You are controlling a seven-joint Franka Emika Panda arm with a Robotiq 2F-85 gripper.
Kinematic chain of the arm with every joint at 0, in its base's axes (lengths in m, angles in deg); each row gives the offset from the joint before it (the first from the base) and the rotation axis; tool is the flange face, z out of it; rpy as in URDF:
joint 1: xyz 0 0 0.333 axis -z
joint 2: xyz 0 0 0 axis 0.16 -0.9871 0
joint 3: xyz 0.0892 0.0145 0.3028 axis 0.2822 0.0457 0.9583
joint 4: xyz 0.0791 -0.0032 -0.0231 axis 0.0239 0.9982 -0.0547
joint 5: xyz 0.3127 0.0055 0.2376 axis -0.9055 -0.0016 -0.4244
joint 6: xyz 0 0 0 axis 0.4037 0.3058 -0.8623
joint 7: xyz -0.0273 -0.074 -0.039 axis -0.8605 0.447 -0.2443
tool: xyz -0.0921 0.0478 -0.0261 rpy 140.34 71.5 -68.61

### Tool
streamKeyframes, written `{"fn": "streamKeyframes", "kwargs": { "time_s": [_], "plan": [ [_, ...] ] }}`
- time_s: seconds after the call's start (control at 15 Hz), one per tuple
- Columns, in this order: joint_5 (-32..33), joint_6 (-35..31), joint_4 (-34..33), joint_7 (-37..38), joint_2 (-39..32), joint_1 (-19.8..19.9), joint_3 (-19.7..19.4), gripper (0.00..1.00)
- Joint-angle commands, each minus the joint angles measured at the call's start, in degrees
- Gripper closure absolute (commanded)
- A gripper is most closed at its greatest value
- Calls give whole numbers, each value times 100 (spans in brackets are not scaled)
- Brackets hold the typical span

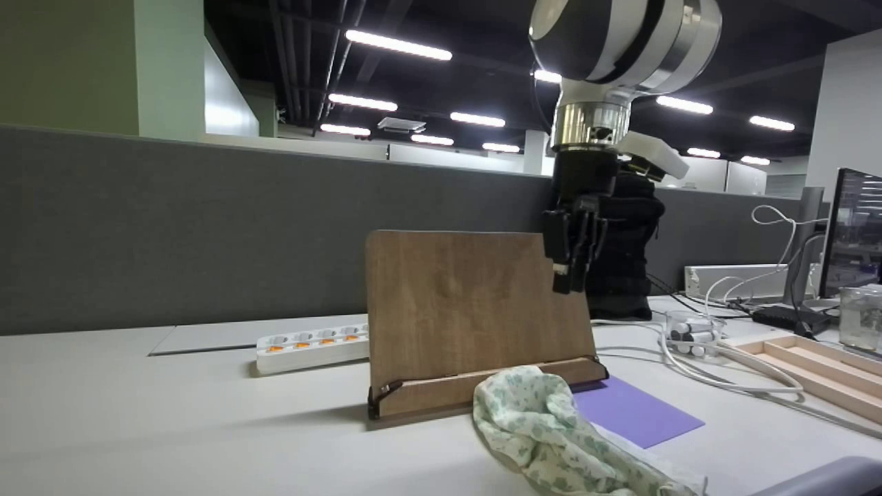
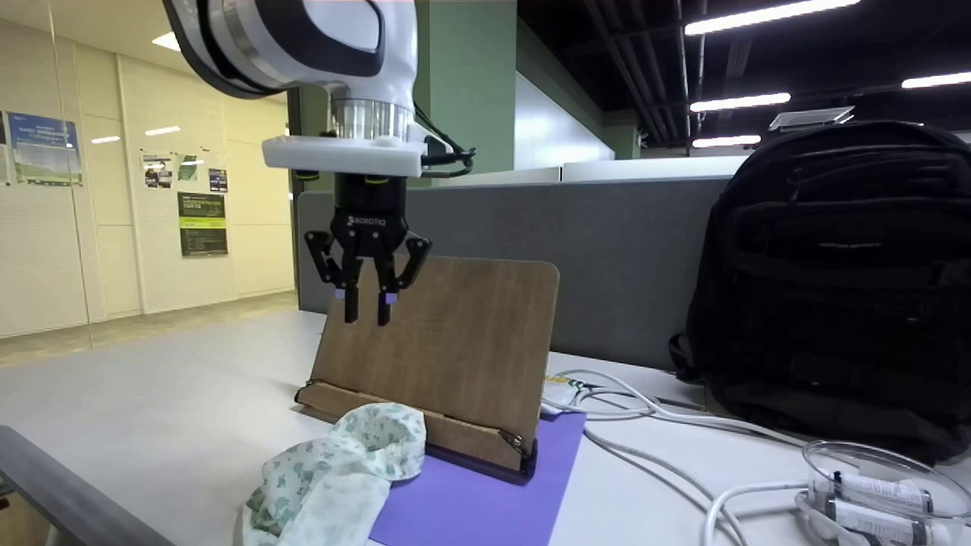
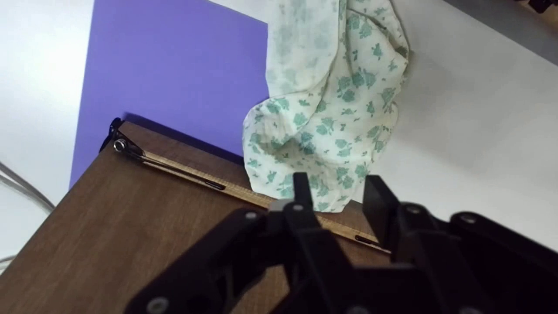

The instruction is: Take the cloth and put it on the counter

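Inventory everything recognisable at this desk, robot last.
desk: one, white, foreground
partition: one, grey, behind desk
stand: one, brown, on desk
sheet: one, purple, partly under stand
cloth: one, white and green, before stand
power strip: one, mostly white, beyond stand
backpack: one, black, by partition
cables: several, mostly white, near backpack
container: one, clear, by cables
cylinders: several, mostly white, inside container
tray: one, pale wood, by cables
jar: one, clear, by tray
monitor: one, black, past tray
arm: one, white and black, overhead
claw: one, black, open, over desk
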Motion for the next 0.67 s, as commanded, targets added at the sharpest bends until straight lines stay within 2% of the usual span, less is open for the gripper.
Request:
{"fn": "streamKeyframes", "kwargs": {
  "time_s": [0.0,0.27,0.33,0.6],
  "plan": [
    [173,-68,1,412,59,27,-15,31],
    [226,-171,9,459,72,43,-27,5],
    [255,-201,12,497,69,52,-26,1],
    [403,-245,19,537,69,93,-29,0]
  ]
}}
